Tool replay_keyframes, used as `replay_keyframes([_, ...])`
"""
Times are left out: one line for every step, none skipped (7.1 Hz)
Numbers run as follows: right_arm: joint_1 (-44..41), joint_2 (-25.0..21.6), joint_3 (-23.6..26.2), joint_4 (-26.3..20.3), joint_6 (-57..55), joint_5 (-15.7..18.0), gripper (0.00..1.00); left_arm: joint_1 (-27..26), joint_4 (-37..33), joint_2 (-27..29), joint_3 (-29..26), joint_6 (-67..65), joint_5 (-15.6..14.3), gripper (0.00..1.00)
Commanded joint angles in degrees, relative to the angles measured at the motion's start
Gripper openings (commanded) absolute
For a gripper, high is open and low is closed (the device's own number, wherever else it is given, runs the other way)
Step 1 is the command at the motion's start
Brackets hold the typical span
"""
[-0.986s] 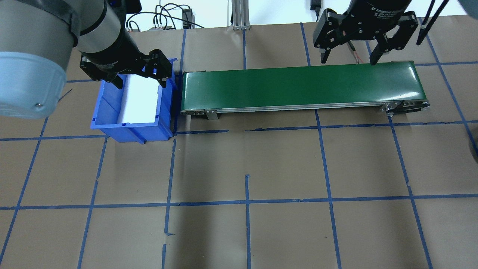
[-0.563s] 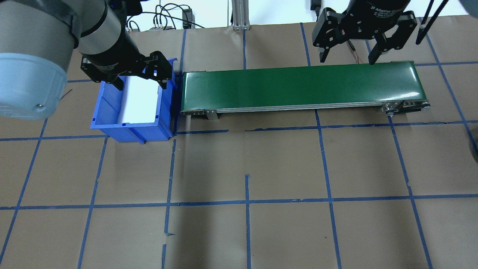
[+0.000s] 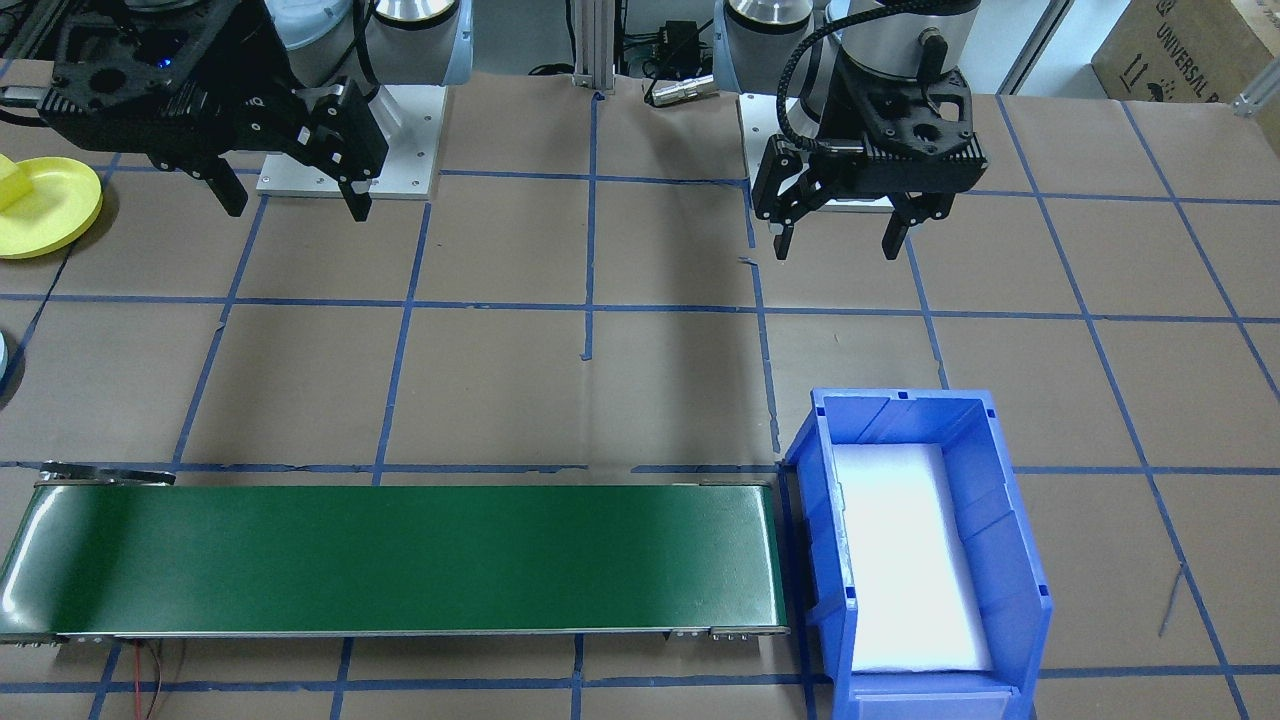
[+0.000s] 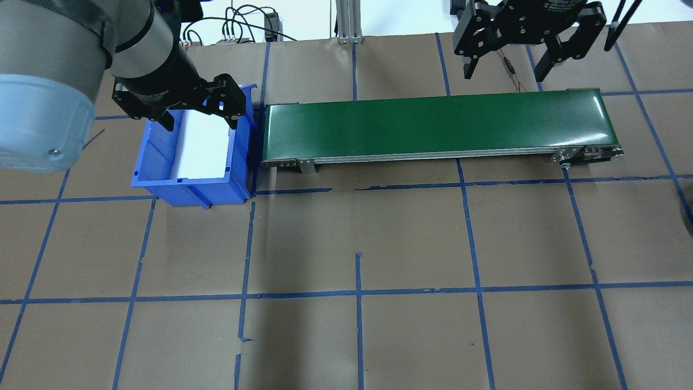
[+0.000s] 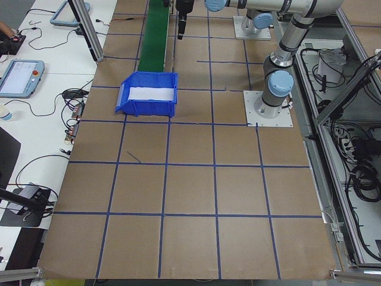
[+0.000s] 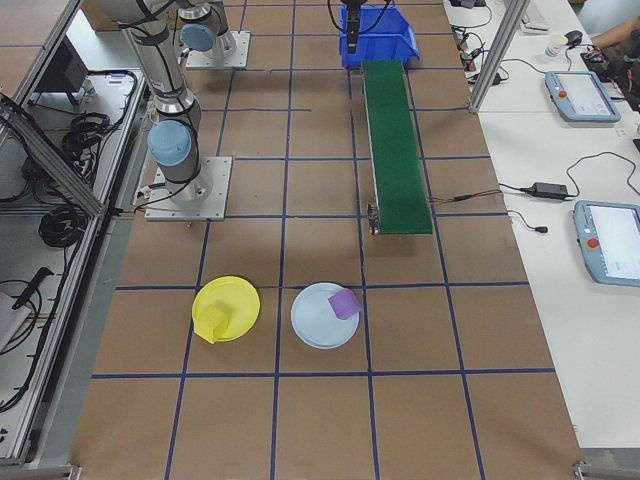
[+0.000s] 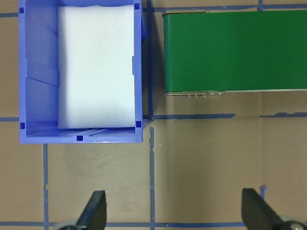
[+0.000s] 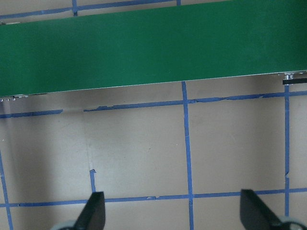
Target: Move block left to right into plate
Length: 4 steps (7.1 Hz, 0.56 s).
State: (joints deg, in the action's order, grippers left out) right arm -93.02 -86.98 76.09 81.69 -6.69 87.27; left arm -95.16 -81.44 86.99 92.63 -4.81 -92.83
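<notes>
Although no block shows in the blue bin (image 3: 1010, 530) or on the green belt (image 3: 400, 560), it should handle light and rigid, gripped across flat sides; the left hand (image 3: 838, 240) and right hand (image 3: 292, 205) hang wide, empty.

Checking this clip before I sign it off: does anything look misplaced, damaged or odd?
The blue bin holds only a white foam pad, no blocks. The yellow block hangs over its yellow plate's edge. Floor tape is torn in spots.
</notes>
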Motion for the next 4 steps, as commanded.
replay_keyframes([-0.06,-0.29,0.55,-0.21,0.19,-0.25,1.00,-0.02,0.05,-0.07,0.18,0.06,0.27,1.00])
replay_keyframes([-0.32,-0.47,0.72,-0.30,0.19,-0.34,1.00,-0.02,0.05,0.02,0.10,0.06,0.10,1.00])
replay_keyframes([-0.32,-0.47,0.81,-0.21,0.19,-0.43,1.00,0.06,-0.03,-0.07,-0.08,0.06,-0.07,1.00])
replay_keyframes([-0.23,-0.47,0.81,-0.21,0.19,-0.43,1.00,-0.02,-0.56,-0.07,-0.17,0.06,0.01,1.00])
